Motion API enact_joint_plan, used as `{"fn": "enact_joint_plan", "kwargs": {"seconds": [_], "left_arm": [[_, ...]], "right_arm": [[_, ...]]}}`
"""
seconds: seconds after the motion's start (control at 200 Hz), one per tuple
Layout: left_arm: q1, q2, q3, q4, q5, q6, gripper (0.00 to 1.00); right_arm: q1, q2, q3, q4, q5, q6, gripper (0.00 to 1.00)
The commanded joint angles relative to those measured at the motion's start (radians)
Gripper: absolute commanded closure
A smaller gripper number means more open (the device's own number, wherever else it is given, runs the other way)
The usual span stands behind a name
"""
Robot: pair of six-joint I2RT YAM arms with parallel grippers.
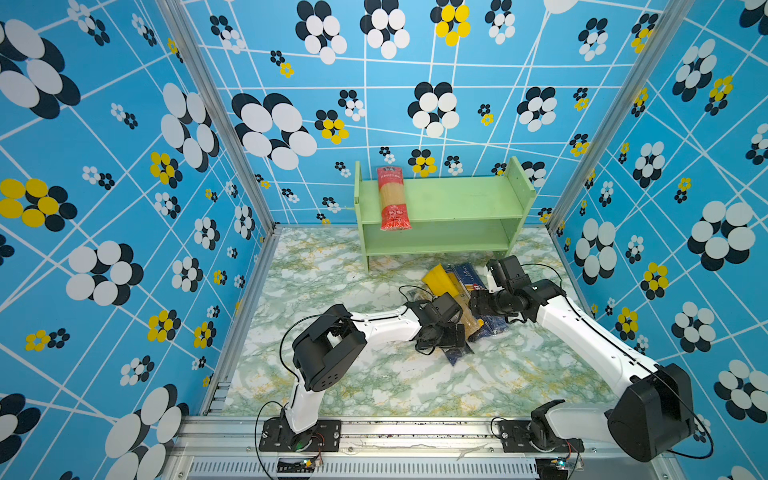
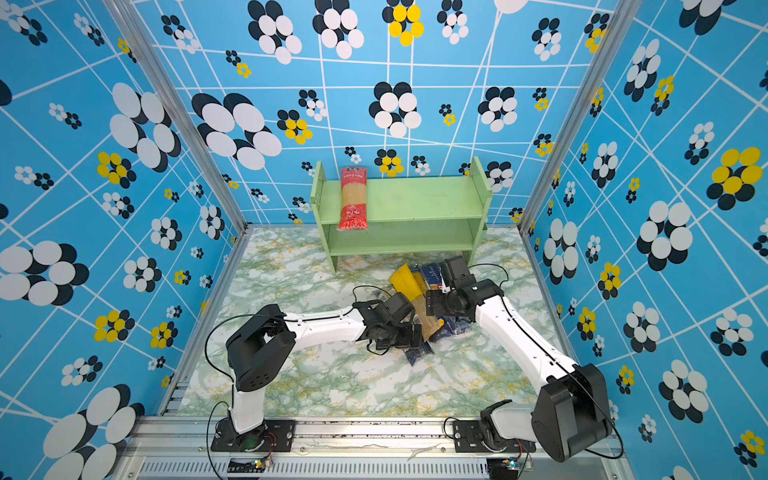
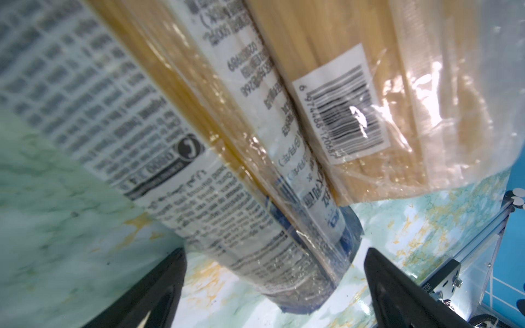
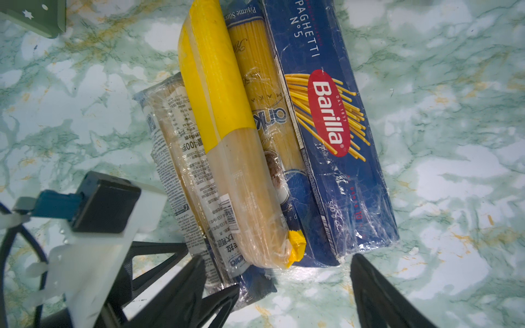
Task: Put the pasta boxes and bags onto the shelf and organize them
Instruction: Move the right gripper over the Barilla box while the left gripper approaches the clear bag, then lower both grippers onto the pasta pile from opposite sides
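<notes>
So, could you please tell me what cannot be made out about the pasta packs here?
- Both top views: the right arm covers the middle of the Barilla box, and the left gripper is hidden beneath its own wrist.
- Right wrist view: the blue-ended bag lies partly under the yellow-topped bag; its full width is hidden.
- Left wrist view: small print on the clear bag is blurred, and the frame edge cuts off its far end.

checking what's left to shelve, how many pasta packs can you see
5. The red-ended bag lies on the top tier of the shelf. Four are bunched together on the table: clear white-label bag, yellow-topped bag, blue-ended bag, Barilla box. Others could be hidden beneath.
</notes>
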Motion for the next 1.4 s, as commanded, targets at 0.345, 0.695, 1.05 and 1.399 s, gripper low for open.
{"fn": "enact_joint_plan", "kwargs": {"seconds": [0.345,0.695,1.05,1.399], "left_arm": [[-0.027,0.095,0.101,-0.159,-0.108,-0.174,0.01],[-0.039,0.182,0.218,-0.277,-0.112,-0.173,0.01],[0.02,0.127,0.073,-0.318,-0.125,-0.145,0.02],[0.06,0.096,-0.04,-0.303,-0.128,-0.138,0.03]], "right_arm": [[-0.032,-0.036,-0.024,0.018,-0.029,0.037,0.18],[-0.061,-0.048,-0.047,0.034,-0.057,0.039,0.18],[-0.077,-0.048,-0.075,0.056,-0.083,0.042,0.18],[-0.08,-0.019,-0.067,0.06,-0.096,0.038,0.18]]}}
